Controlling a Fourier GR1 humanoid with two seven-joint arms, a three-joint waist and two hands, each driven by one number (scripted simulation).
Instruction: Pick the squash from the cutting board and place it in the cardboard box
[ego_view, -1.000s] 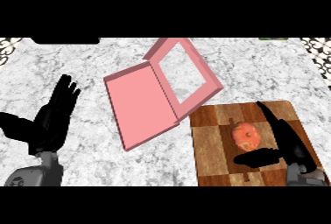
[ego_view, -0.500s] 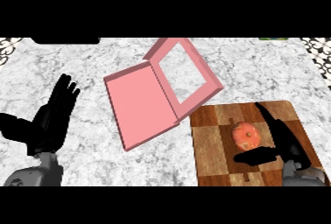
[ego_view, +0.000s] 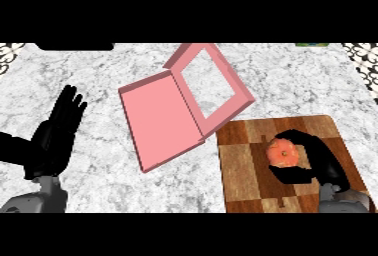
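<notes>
On the checkered wooden cutting board (ego_view: 251, 170), round orange-pink squash (ego_view: 283, 152) sits cupped by right hand (ego_view: 314, 160), fingers curled round it. Left hand (ego_view: 55, 132) spread, resting left. Pink open cardboard box (ego_view: 166, 120) adjacent.

Pink box betw. left hand (ego_view: 53, 137) & board (ego_view: 255, 150); box (ego_view: 166, 120) adjoins board.

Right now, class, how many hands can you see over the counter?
2. The left hand rests open at the view's left; the right hand curls its fingers around the squash on the cutting board.
</notes>
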